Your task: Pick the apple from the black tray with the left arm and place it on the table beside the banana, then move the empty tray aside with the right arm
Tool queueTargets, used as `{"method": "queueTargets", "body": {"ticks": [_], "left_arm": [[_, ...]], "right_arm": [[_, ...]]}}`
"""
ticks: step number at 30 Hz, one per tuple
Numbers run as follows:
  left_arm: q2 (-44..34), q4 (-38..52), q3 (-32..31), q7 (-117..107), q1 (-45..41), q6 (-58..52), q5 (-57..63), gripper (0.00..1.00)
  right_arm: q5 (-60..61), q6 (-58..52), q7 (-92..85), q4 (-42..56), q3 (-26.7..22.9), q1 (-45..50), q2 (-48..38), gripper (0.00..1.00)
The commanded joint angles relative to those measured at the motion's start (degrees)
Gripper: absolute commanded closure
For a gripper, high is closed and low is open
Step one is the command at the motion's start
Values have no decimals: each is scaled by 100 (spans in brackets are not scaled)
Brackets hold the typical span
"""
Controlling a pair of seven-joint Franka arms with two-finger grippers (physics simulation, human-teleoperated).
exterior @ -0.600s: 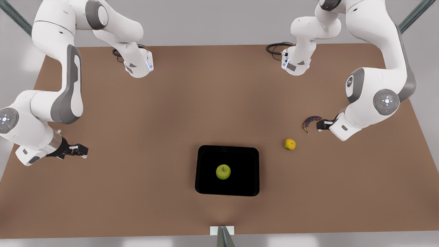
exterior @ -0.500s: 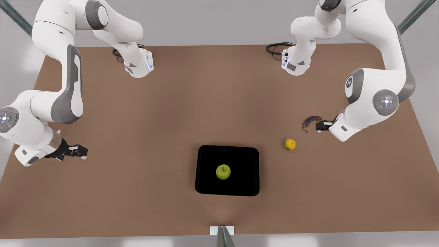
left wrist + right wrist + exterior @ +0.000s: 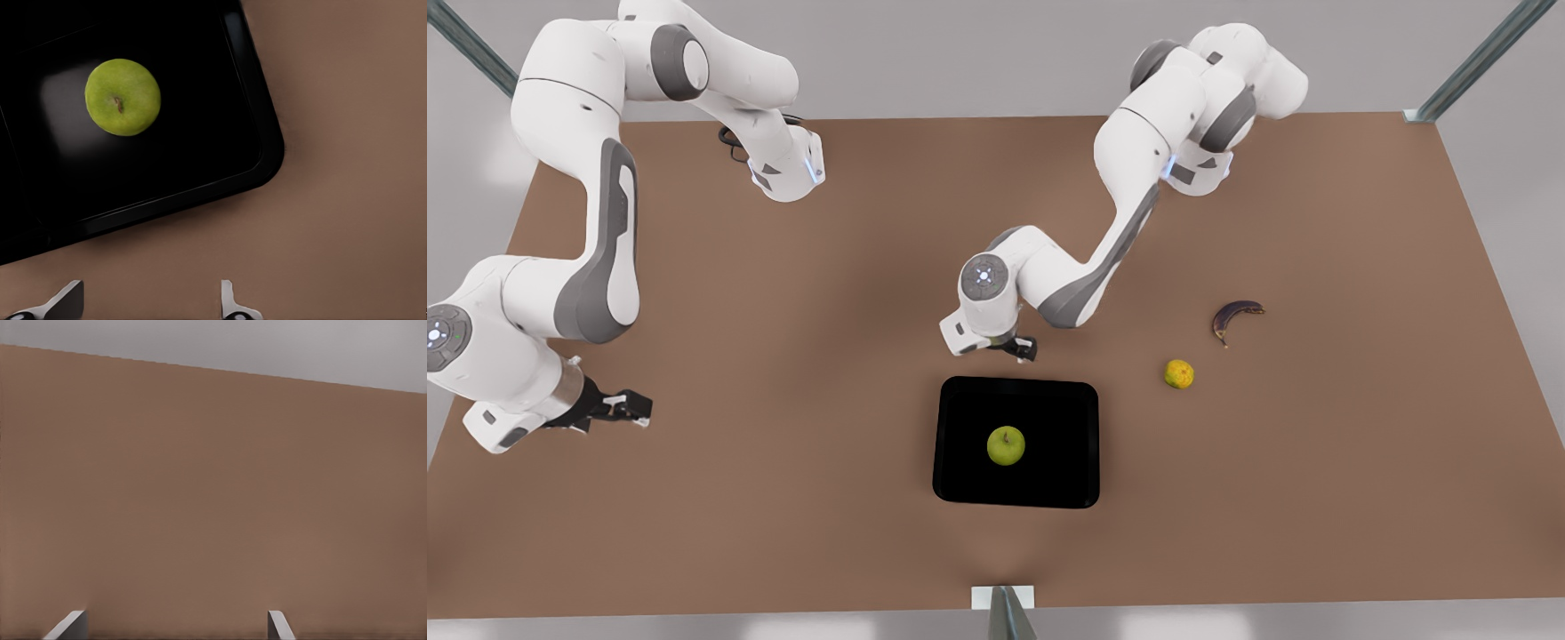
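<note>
Left gripper [image 3: 1024,348] hovers just behind the tray [image 3: 959,471], fingers [image 3: 67,300] spread wide, empty. The apple [image 3: 1006,445] sits mid-tray. Best centre over it, drop straight down and close across its widest part. Right gripper [image 3: 637,409] waits well off at the front view's left, open, holding nothing.

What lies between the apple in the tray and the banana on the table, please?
In the front view, the small yellow-orange fruit sits on the table between the apple and the banana, outside the black tray.
</note>
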Motion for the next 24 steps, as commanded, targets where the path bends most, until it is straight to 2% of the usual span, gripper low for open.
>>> {"method": "queueTargets", "body": {"ticks": [1, 3, 5, 9, 19, 24], "left_arm": [[94, 29, 17, -3990, -72, 582, 170, 0], [59, 46, 149, -3718, 59, 547, 161, 0], [121, 468, 254, -3472, 165, 600, 170, 0], [710, 829, 430, -3463, 218, 1347, 196, 0], [1176, 864, 491, -3226, 393, 2076, 196, 0], [1527, 1154, 597, -3155, 385, 2349, 205, 0]], "right_arm": [[4, -291, -197, 8, -3, 5, -4, 0], [4, -291, -197, 8, -3, 5, -4, 0], [4, -291, -197, 8, -3, 5, -4, 0], [4, -291, -197, 8, 15, 14, -4, 0], [-5, -291, -197, 8, 23, 14, 5, 0], [-5, -291, -197, 8, 23, 14, 5, 0]]}}
